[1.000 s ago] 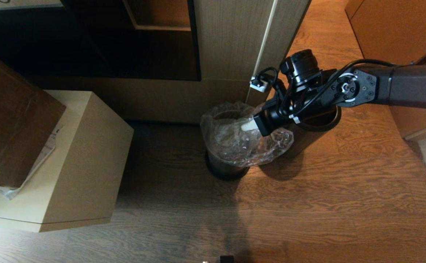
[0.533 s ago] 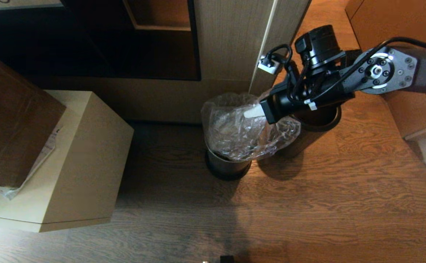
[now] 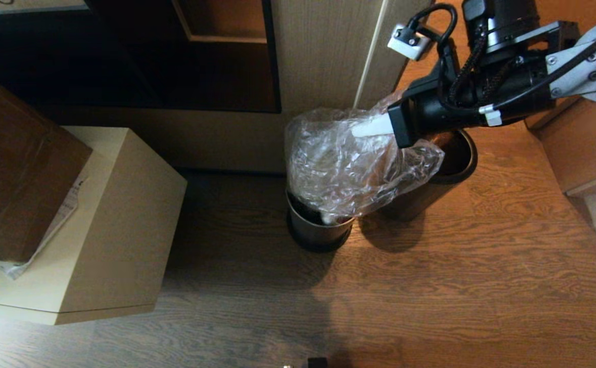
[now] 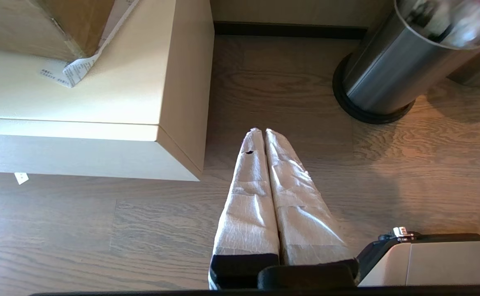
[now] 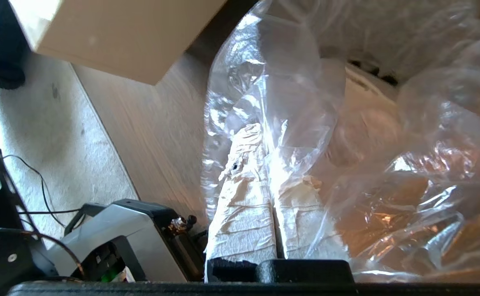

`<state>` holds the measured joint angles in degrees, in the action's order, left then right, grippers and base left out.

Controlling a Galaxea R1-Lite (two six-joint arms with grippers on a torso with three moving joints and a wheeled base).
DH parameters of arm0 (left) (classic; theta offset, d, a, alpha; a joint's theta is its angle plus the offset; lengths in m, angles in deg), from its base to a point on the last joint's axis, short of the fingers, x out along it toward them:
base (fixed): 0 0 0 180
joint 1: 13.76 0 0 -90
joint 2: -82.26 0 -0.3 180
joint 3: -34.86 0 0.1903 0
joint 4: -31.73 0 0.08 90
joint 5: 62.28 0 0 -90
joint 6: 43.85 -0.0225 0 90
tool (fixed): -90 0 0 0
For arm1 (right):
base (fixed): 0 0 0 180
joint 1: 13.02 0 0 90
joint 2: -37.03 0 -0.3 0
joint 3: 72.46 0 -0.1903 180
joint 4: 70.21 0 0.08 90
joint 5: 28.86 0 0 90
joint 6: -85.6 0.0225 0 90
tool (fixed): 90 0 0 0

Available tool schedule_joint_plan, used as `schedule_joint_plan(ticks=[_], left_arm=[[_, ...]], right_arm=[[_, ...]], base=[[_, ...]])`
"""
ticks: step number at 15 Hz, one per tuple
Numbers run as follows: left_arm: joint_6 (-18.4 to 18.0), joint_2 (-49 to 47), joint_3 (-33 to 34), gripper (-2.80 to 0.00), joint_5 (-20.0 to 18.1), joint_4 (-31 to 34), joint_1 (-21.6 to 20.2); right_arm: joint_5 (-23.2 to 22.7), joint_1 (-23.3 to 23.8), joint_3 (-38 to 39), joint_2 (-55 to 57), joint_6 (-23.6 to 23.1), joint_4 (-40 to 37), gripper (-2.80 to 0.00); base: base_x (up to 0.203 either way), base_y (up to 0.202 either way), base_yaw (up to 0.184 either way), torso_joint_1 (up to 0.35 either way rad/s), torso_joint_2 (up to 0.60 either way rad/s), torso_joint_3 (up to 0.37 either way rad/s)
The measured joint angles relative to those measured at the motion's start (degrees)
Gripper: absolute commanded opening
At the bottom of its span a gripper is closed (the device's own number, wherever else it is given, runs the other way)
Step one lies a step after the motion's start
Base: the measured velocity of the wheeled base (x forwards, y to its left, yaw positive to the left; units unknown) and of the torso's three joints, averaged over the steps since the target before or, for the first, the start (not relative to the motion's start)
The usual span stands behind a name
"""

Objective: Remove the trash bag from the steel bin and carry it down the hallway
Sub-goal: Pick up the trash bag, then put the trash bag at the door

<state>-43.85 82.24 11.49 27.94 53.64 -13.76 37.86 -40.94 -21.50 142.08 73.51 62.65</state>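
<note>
The trash bag (image 3: 351, 166) sits at upper centre of the head view, its crinkled clear plastic drawn up out of the steel bin (image 3: 318, 230), with only its lower end still inside the black rim. The bag's long axis runs from the bin mouth up toward the right of the frame, where its gathered top meets the right gripper (image 3: 372, 128). That gripper's white-wrapped fingers (image 5: 244, 197) are pressed together on a fold of the bag's film, as the right wrist view confirms.

The bin stands upright on the wooden floor (image 3: 456, 286), close against a pale wood cabinet panel (image 3: 323, 51). A second dark cylindrical bin (image 3: 451, 163) stands just beside it to the right, partly under the right arm and overlapped by the hanging plastic. At left of the frame a beige box (image 3: 119, 225) rests on the floor, well apart from the bin, with a brown cardboard carton (image 3: 17, 168) on top of it.

The left gripper (image 4: 262, 133) appears only in the left wrist view, low over the floor, fingers closed together and holding nothing, between the beige box and the steel bin.
</note>
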Motion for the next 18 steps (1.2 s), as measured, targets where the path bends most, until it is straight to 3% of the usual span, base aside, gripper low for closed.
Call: schedule_joint_plan(ticks=[9, 18], left_arm=[[0.0, 0.0, 0.0, -2.8, 0.0, 0.0, 0.0], [0.0, 0.0, 0.0, -2.8, 0.0, 0.0, 0.0]], right_arm=[[0.4, -0.2, 2.9, -7.8, -0.2, -0.1, -2.8], [1.4, 3.7, 6.9, -15.9, 2.4, -0.2, -2.8]], base=[[0.0, 0.0, 0.0, 0.0, 0.0, 0.0], [0.0, 0.0, 0.0, 0.0, 0.0, 0.0]])
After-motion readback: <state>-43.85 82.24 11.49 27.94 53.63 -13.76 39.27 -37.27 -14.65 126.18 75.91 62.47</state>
